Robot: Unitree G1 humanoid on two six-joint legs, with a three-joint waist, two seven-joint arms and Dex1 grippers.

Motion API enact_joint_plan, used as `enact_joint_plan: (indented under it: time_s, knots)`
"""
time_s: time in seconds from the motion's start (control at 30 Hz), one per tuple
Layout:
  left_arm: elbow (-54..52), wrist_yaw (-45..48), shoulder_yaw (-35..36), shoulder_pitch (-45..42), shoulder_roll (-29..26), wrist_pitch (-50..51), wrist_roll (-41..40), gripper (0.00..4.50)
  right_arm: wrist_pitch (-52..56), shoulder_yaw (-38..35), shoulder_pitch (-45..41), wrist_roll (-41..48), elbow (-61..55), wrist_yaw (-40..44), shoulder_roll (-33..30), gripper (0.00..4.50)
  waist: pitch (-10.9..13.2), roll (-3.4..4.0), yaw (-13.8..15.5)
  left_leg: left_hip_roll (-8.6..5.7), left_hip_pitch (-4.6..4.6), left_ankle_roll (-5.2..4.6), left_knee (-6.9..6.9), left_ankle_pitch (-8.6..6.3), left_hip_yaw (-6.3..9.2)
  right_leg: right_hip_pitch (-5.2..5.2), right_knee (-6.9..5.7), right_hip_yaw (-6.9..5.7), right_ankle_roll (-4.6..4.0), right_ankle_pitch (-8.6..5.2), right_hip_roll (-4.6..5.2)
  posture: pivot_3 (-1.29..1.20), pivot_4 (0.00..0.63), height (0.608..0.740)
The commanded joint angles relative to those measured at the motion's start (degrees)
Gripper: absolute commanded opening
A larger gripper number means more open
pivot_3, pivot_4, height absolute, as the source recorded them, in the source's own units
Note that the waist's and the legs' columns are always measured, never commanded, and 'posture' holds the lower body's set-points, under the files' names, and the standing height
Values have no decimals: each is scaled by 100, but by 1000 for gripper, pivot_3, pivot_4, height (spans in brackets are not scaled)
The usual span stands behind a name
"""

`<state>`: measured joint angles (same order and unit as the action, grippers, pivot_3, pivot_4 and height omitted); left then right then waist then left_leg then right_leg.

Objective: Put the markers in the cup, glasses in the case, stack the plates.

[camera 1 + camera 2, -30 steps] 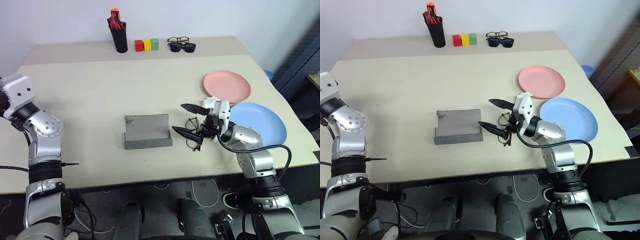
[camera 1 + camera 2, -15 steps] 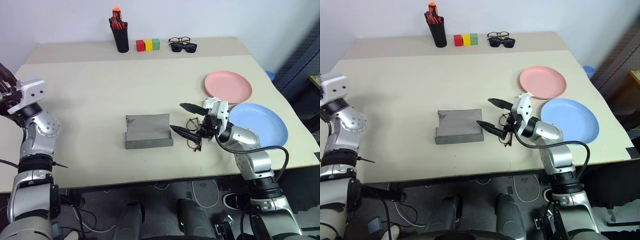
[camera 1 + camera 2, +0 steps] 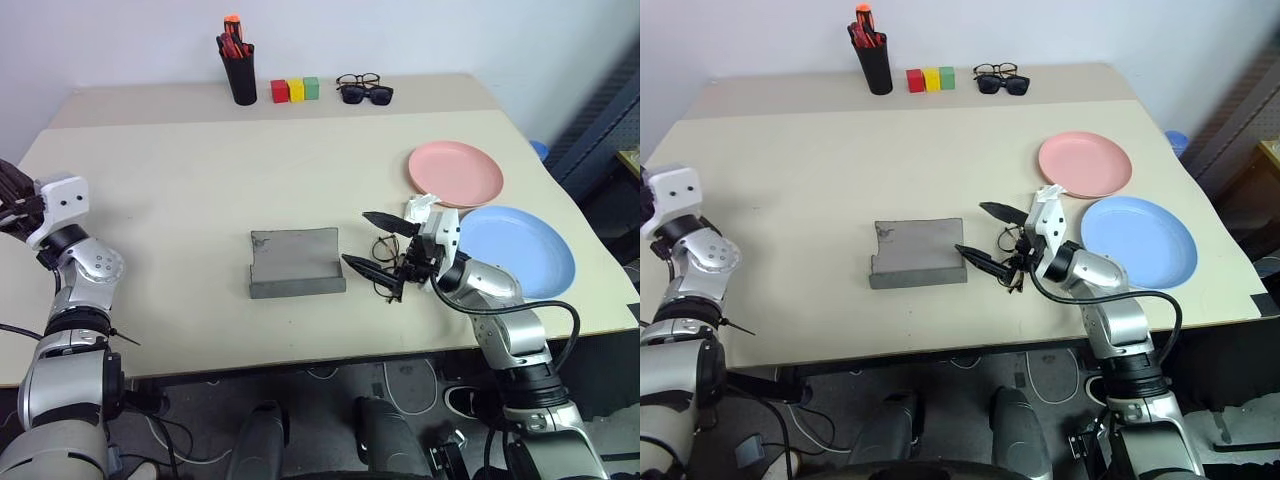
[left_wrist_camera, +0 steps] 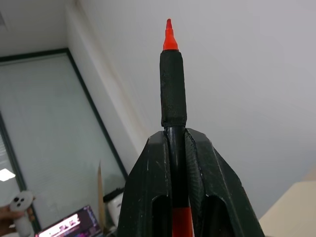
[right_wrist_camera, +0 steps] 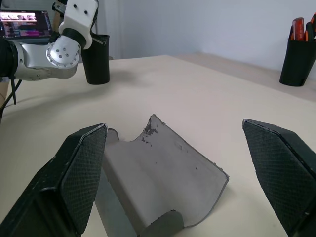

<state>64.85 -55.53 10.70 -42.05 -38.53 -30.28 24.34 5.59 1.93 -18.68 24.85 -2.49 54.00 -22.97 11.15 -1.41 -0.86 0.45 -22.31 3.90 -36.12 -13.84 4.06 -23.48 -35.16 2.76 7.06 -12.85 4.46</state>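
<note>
My left gripper (image 4: 174, 133) is shut on a red marker (image 4: 173, 74) with a black section, held up off the table's left edge (image 3: 10, 192). The black cup (image 5: 96, 60) stands on the table just behind that arm. The grey case (image 3: 296, 262) lies open at the table's middle. To its right lie the thin-framed glasses (image 3: 386, 250), and my right gripper (image 3: 356, 238) is open above them. The pink plate (image 3: 455, 172) and the blue plate (image 3: 522, 246) lie side by side at the right.
At the back of the table stand a black pen holder (image 3: 240, 76) with red-orange pens, three coloured blocks (image 3: 295, 90), and sunglasses with another pair of spectacles (image 3: 363, 90). A person's hand (image 4: 19, 203) holds a controller off to the left.
My left hand has sunk a little with the marker in it. The right gripper and the glasses have stayed where they were.
</note>
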Motion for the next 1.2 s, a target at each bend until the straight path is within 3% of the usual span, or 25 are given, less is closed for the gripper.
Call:
enact_joint_plan:
  time_s: [0.03,0.7,0.73,0.77,0.83,0.97,1.0,1.2]
  knots:
    - [48,-80,-73,-170,-45,-23,-113,63,-14,-141,-9,60,-299,-46,-70,4482,0,0,7,0,0,0,0,0,0,0,0,0,0,0,0,0,150,740]
    - [-25,-119,-147,45,57,-43,-347,63,-60,-166,-116,66,-208,-64,-103,4482,0,0,-2,0,0,0,0,0,0,0,0,0,1,1,0,0,150,740]
    - [-35,-113,-148,53,62,-5,-357,904,-61,-170,-126,67,-196,-60,-105,4482,0,0,-1,0,0,0,0,0,0,0,0,0,1,1,0,0,150,740]
    - [-45,-113,-150,65,66,16,-361,1159,-63,-171,-136,65,-185,-57,-105,4482,0,0,0,0,0,0,0,0,0,0,0,0,1,1,0,0,150,740]
    - [-91,-139,-174,116,90,20,-342,2090,-65,-176,-158,64,-165,-52,-106,4482,0,0,2,0,0,0,0,0,0,0,0,0,1,1,0,0,150,740]
    - [-196,-198,-152,225,182,-70,-389,4209,-70,-191,-180,65,-135,-41,-113,4482,0,0,4,0,0,0,0,0,0,1,0,0,1,1,0,0,150,740]
    - [-228,-201,-129,245,207,-117,-424,4485,-70,-190,-183,63,-134,-42,-111,4482,0,0,5,0,0,0,0,0,0,0,0,0,1,1,0,0,150,740]
    - [-364,-173,-146,327,255,-216,-426,4485,-82,-183,-207,56,-94,-38,-95,4482,0,0,2,0,0,0,0,0,0,0,0,0,1,1,0,0,150,740]
